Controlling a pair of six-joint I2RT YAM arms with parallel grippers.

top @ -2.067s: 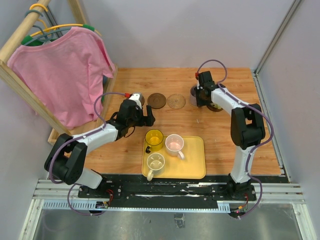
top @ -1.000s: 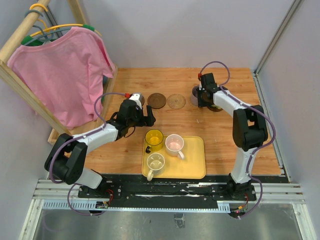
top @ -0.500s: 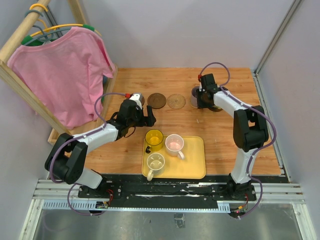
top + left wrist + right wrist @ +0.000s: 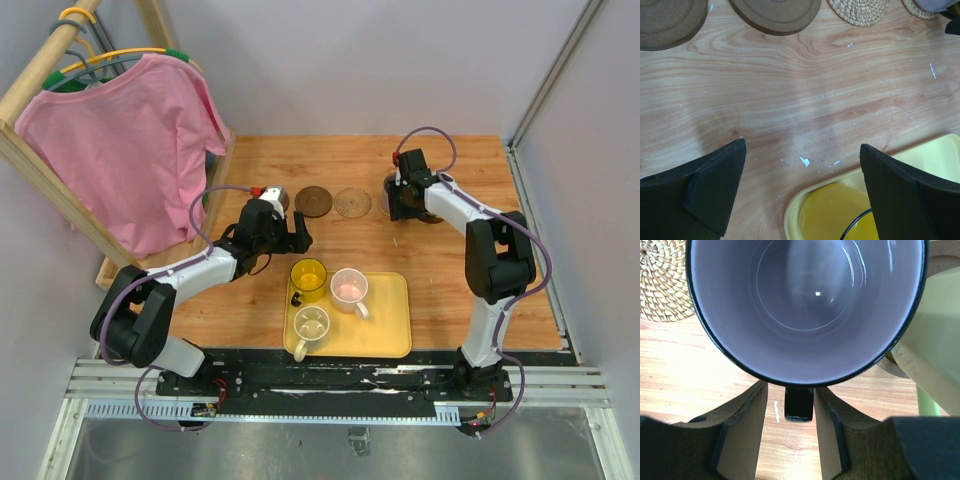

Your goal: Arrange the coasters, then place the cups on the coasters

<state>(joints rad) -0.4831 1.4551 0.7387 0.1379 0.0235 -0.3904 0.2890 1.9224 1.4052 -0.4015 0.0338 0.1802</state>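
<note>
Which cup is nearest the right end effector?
The purple-grey cup, handle between the fingers of the right end effector; the yellow cup, pink cup and cream cup sit on the yellow tray.

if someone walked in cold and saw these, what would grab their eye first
Probably the pink shirt hanging on the wooden rack at the far left, the biggest block of colour. Next, the yellow tray at the near centre, holding three cups. In the right wrist view, the purple-grey cup fills the frame from above, with the right fingers flanking its handle.
</note>
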